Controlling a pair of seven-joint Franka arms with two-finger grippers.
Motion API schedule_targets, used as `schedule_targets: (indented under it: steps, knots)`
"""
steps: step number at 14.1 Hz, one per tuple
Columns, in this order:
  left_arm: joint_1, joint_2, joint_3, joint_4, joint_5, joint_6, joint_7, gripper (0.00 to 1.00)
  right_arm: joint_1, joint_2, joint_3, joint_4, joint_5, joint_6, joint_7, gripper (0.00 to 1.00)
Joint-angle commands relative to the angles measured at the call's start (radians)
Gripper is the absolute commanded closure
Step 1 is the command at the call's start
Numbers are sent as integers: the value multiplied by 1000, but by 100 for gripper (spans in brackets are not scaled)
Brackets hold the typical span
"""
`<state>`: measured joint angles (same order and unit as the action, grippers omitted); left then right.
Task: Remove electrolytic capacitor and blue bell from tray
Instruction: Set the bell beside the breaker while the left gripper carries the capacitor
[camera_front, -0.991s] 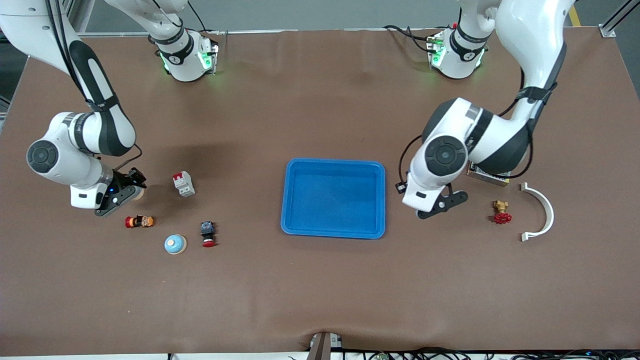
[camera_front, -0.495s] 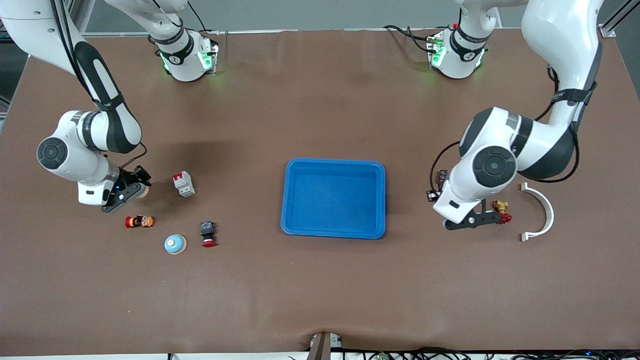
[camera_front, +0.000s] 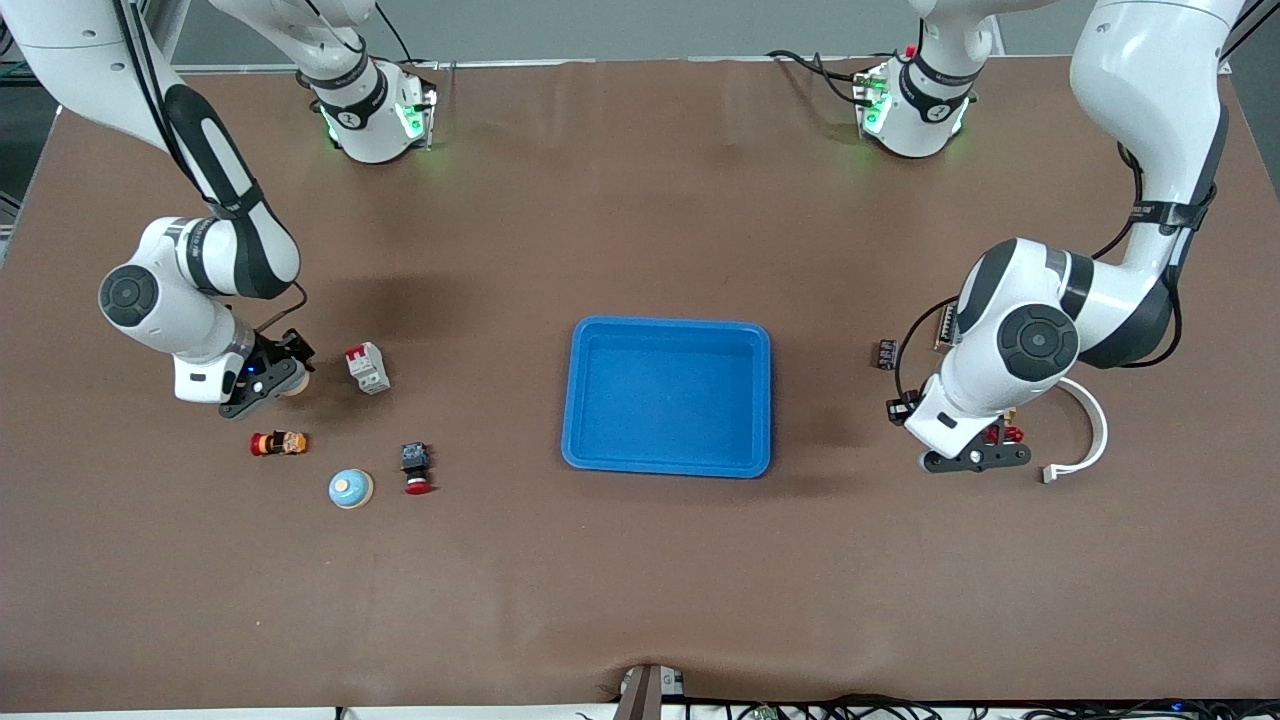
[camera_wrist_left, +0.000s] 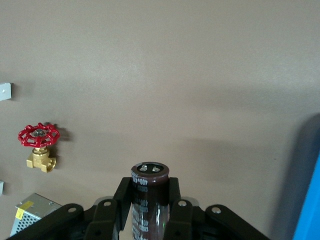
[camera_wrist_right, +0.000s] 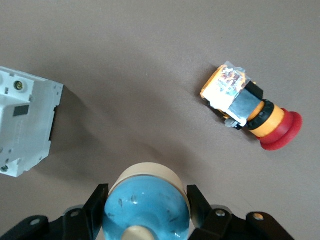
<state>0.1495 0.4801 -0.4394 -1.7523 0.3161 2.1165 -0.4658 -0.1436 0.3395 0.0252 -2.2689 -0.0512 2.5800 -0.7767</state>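
Shifting since prev: left claw (camera_front: 977, 459) w/ capacitor (camera_wrist_left: 149, 195) over valve (camera_wrist_left: 39, 147).

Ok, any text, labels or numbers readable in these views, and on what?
"400": on the capacitor held in the left claw; the rest of its print is blurred.
Yellow label on the metal box: too small to read.
Sticker on the push button: blurred.
Markings on the circuit breaker: unreadable.

Left pincer (camera_wrist_left: 150, 220) and right pincer (camera_wrist_right: 147, 212) both clamped, aloft.
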Motion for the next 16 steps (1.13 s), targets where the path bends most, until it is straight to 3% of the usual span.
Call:
schedule_targets:
  steps: [1, 3, 7, 14, 16]
  knots:
    - [18, -12, -12, -21, 18, 29, 94, 100, -2, -16, 5, -30, -4, 28, 5, 48]
    - [16, 0, -12, -45, 20, 71, 130, 100, -2, 4, 5, -35, -4, 60, 5, 48]
    - [13, 3, -12, -182, 34, 273, 136, 100, 9, 38, 5, -38, -4, 107, 5, 48]
    - [19, 28, -10, -213, 75, 304, 138, 100, 12, 64, 5, -40, -4, 144, 5, 46]
    - [30, 38, -10, -230, 92, 335, 136, 100, 12, 62, 5, -38, -4, 143, 7, 0]
